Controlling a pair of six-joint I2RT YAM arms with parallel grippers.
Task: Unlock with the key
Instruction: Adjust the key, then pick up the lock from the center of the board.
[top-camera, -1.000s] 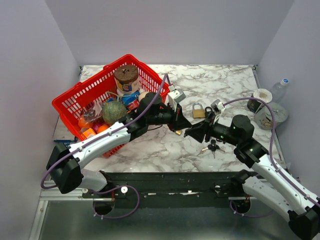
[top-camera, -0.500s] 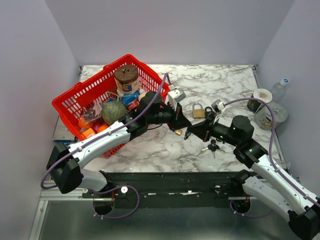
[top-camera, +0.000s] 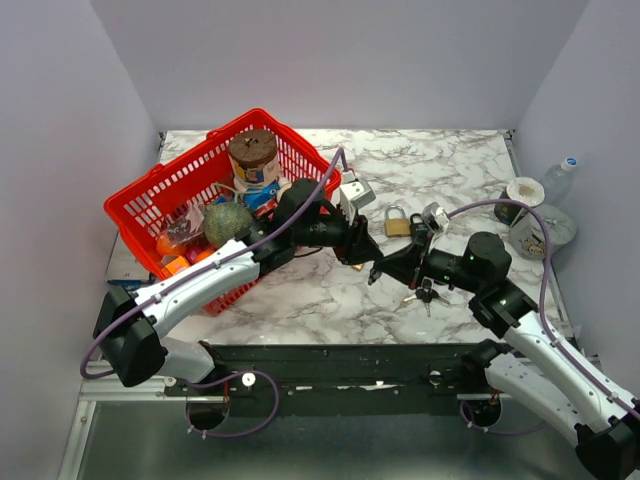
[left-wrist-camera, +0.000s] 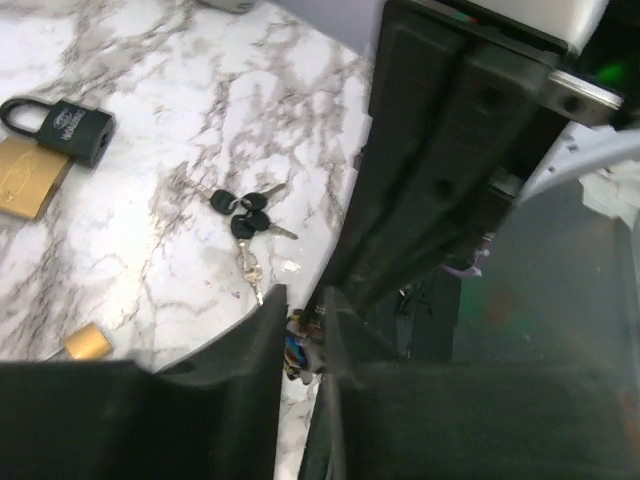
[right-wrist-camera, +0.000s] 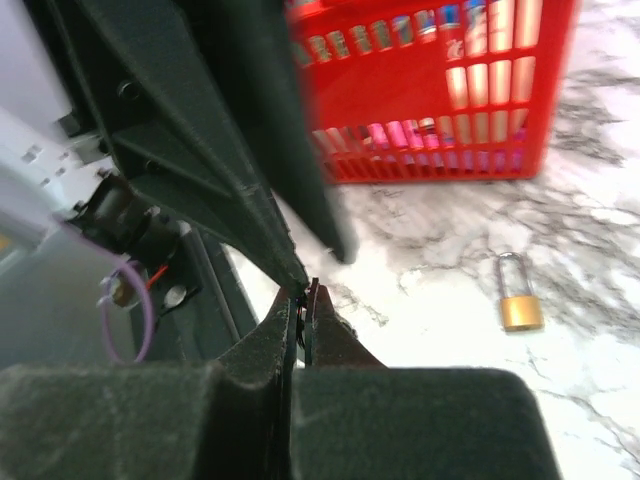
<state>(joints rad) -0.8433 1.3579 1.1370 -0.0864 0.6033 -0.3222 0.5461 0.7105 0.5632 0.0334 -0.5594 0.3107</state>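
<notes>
With my right claw pinched shut and my left claw in a grip I cannot tell, tips nearly touching, I'd move slowly, keeping both aligned above the worktop near the keys and padlock.

Key bunch flat near brass padlock

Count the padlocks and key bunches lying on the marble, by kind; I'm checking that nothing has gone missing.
Padlocks: 3 (dark padlock, brass padlock, small brass padlock)
Key bunch: 1
Total: 4
</notes>
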